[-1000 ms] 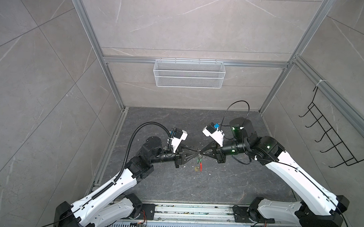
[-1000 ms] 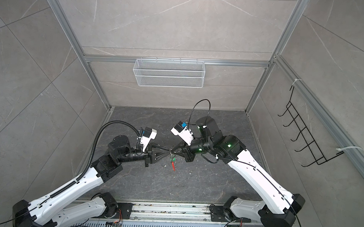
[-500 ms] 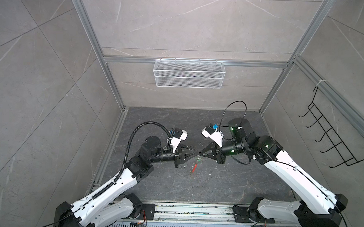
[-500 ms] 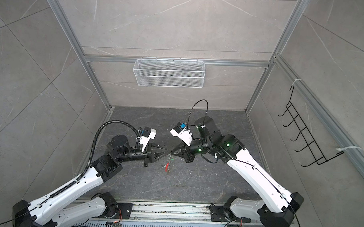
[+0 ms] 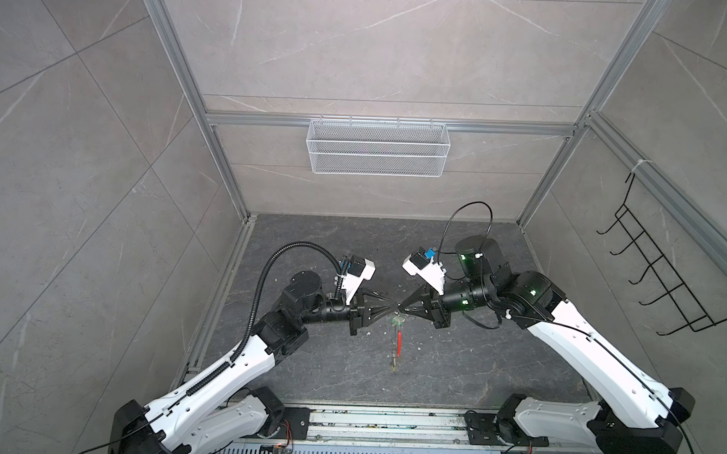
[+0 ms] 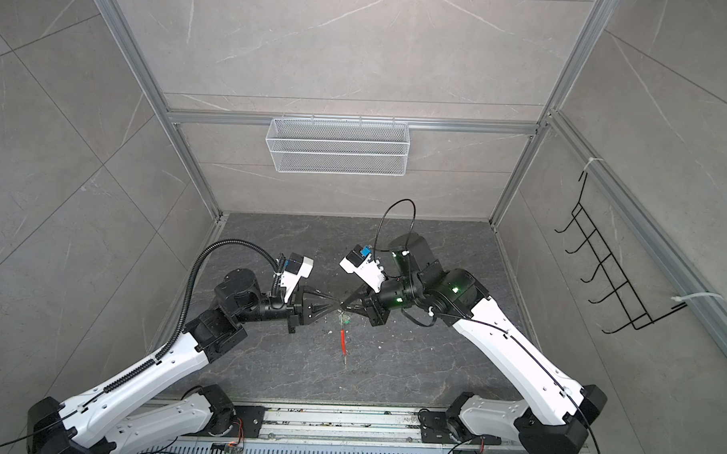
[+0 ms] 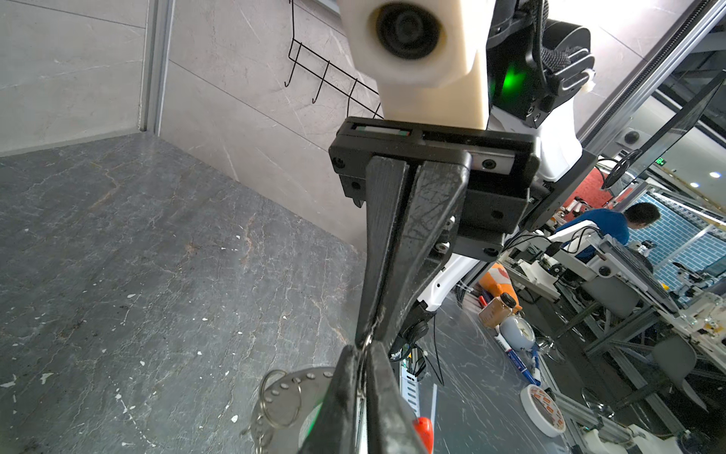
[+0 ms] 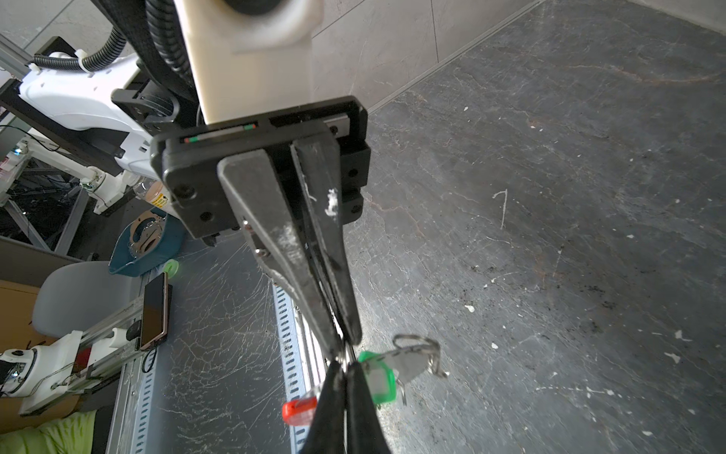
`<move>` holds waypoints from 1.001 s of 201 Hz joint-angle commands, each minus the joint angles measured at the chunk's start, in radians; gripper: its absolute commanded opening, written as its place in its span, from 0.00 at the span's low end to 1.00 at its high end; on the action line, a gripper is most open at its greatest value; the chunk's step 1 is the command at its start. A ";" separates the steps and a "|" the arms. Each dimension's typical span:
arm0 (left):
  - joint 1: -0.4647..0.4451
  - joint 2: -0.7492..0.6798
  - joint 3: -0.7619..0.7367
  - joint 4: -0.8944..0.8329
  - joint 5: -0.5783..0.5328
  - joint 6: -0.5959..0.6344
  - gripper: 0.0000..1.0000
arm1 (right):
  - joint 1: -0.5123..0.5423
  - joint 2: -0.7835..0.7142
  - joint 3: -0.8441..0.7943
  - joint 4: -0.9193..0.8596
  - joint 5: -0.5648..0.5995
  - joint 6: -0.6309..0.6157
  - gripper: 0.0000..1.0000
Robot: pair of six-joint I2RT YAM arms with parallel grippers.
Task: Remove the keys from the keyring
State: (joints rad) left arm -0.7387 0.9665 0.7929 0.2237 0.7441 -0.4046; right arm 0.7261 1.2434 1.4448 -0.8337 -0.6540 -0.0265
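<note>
In both top views the two arms reach toward each other over the dark marbled surface [image 5: 465, 364]. The left gripper [image 5: 393, 316] and right gripper [image 5: 402, 315] meet tip to tip in the lower middle of the frame, raised off the surface. Both pairs of jaws are clenched on the keyring [image 5: 398, 343] — the left wrist view shows a thin wire pinched between the left gripper's closed jaws and running straight into the opposing tips, and the right wrist view shows the same strand nipped between the right gripper's jaws. From that meeting point the keyring trails toward the lower edge of the frame in the top views, its red sleeve just below the jaws and a thin tail beyond it; whether the tail touches the surface cannot be told. The green tag [image 8: 379, 379] hangs just beside the right gripper's tips, bunched against a silver key [image 8: 410, 367] and a small metal split ring [image 8: 417, 346] — in a top view the green tag [image 6: 343, 317] is only a small fleck right under the meeting jaws. A white mesh basket [image 5: 377, 153] hangs on the back wall in the upper middle.
</note>
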 commanded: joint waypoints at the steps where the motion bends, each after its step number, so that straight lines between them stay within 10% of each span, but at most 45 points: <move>1: -0.005 0.005 0.020 0.063 0.052 -0.014 0.10 | 0.006 -0.017 0.010 0.066 0.008 0.008 0.00; 60: -0.005 -0.008 -0.016 0.151 0.013 -0.044 0.00 | 0.006 -0.044 -0.046 0.165 -0.013 0.060 0.00; 84: -0.004 -0.037 -0.063 0.249 -0.054 -0.064 0.00 | 0.005 -0.098 -0.136 0.325 -0.011 0.141 0.35; 103: -0.005 -0.059 -0.092 0.308 -0.125 -0.069 0.00 | 0.006 -0.157 -0.221 0.497 0.023 0.233 0.44; 201: -0.006 -0.148 -0.180 0.459 -0.308 -0.097 0.00 | 0.008 -0.178 -0.400 0.911 -0.048 0.471 0.34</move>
State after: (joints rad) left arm -0.7418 0.8528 0.6167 0.5827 0.5018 -0.4870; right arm 0.7273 1.0458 1.0683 -0.0555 -0.6342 0.3691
